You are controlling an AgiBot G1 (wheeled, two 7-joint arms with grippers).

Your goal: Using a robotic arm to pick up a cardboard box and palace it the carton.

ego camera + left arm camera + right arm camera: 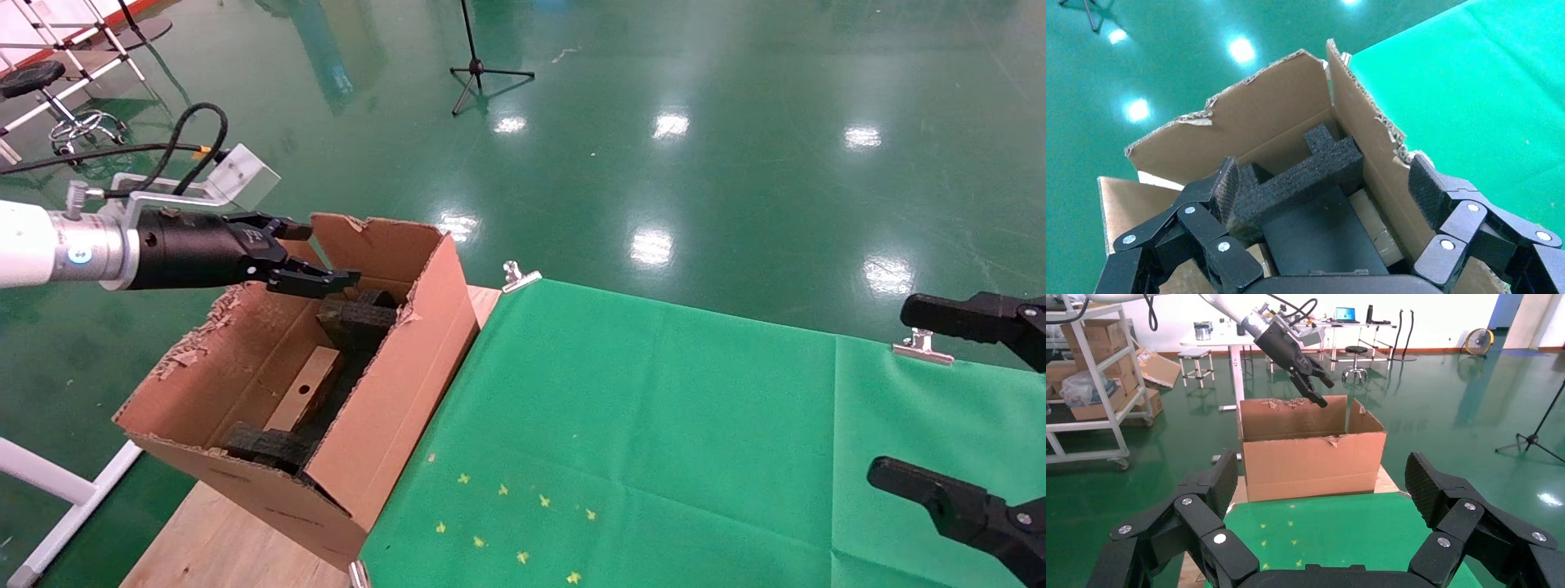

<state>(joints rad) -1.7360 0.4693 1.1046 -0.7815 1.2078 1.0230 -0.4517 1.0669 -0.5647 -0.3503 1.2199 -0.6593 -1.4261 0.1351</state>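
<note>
Already the box (304, 389) lies in the carton (392, 392), mid-left; my left gripper (315, 261) hangs apart, empty; next, withdraw upward.

Green cloth (654, 425) covers the wooden table (221, 531), fastened by silver clips (520, 276). Small yellow marks (507, 523) dot it. A black tripod (482, 69) stands on the glossy green floor (735, 163).

The robotic arm (57, 245) reaches in from the left, its left gripper (315, 273) above the carton's (392, 384) far end, fingers wide open and empty. The cardboard box (304, 389) lies inside between black foam blocks (359, 318). The right gripper (940, 400) waits spread wide over the green cloth (654, 425).
</note>
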